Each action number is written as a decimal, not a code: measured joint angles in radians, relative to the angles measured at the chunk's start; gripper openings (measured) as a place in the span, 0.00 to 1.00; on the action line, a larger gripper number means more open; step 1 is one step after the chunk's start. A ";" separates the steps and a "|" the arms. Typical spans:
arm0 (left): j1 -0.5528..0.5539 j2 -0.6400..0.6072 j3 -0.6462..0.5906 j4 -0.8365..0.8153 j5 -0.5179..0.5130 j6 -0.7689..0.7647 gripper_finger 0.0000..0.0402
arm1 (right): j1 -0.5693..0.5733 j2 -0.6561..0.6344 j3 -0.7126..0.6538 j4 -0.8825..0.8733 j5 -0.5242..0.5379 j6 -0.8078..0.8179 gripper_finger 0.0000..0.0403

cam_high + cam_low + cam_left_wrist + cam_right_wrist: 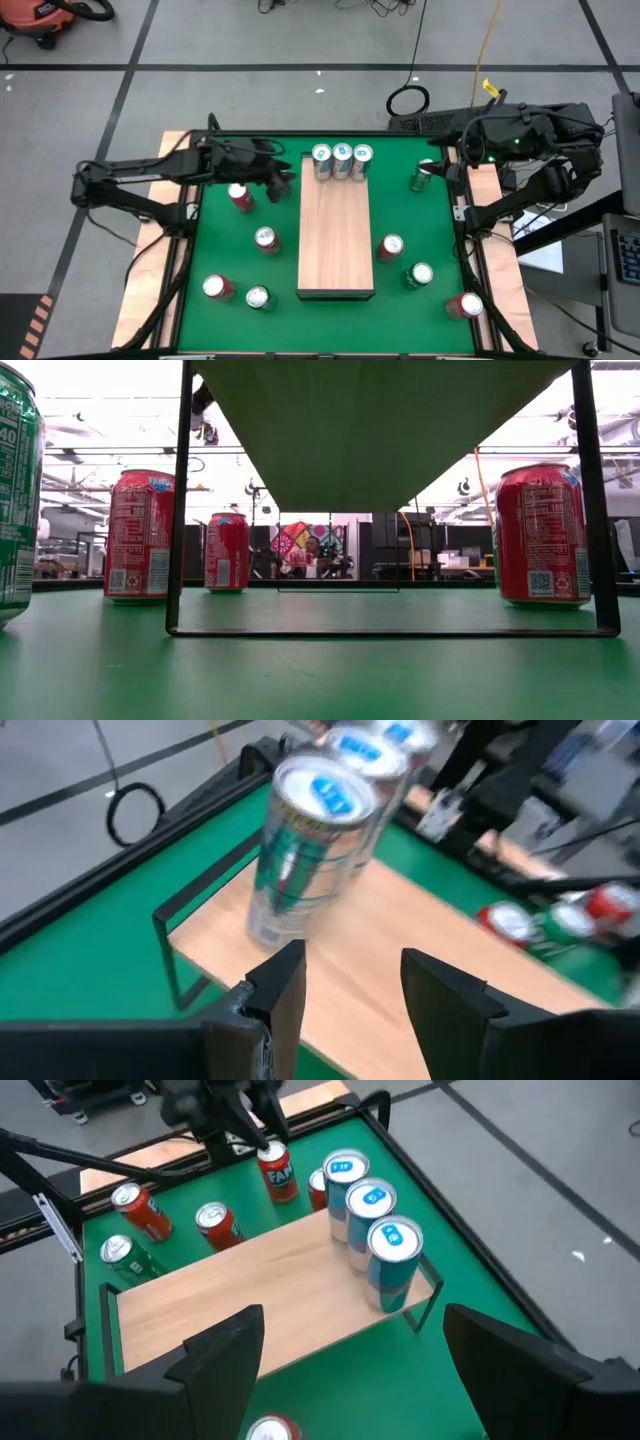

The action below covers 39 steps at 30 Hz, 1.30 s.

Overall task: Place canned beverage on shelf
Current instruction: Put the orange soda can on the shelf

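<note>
Green felt tabletop, frame centre, bearing the pale wooden shelf [336, 240] with three silver-blue cans [341, 160] at its upper end; left gripper [283, 181] empty, parted, beside them; right gripper [350, 1350] wide, empty; cans: likely light, rigid, slippery, best grasped mid-wall.

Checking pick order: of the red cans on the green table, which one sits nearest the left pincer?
The red can just beside the open left pincer, left of the shelf; the other red cans stand farther off.

Three cans [341, 161] crowd shelf [336, 245] far end; rest open
</note>
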State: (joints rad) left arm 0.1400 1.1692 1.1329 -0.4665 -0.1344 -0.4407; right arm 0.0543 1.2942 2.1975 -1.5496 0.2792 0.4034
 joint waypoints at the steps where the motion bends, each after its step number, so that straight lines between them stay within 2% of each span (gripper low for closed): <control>1: -0.010 -0.018 0.001 -0.008 0.000 -0.010 0.41 | 0.000 0.000 0.000 -0.004 -0.007 0.009 0.75; 9: -0.126 -0.092 0.000 -0.059 -0.011 -0.074 0.41 | 0.000 0.016 -0.002 -0.006 -0.072 0.080 0.75; 16: -0.252 -0.093 0.000 -0.064 -0.043 -0.131 0.41 | 0.053 0.024 -0.079 -0.015 -0.127 0.130 0.75; 22: -0.339 -0.093 0.000 -0.067 -0.160 -0.180 0.41 | 0.075 0.024 -0.141 -0.021 -0.126 0.139 0.75; 24: -0.349 -0.093 0.000 -0.067 -0.188 -0.182 0.41 | 0.075 0.024 -0.160 -0.020 -0.125 0.137 0.75; 39: -0.340 -0.091 0.000 -0.119 -0.217 -0.174 0.41 | 0.075 -0.002 -0.398 -0.020 -0.118 0.120 0.75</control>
State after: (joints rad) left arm -0.1999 1.0779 1.1332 -0.5857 -0.3517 -0.6144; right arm 0.1291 1.2921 1.7994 -1.5694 0.1612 0.5232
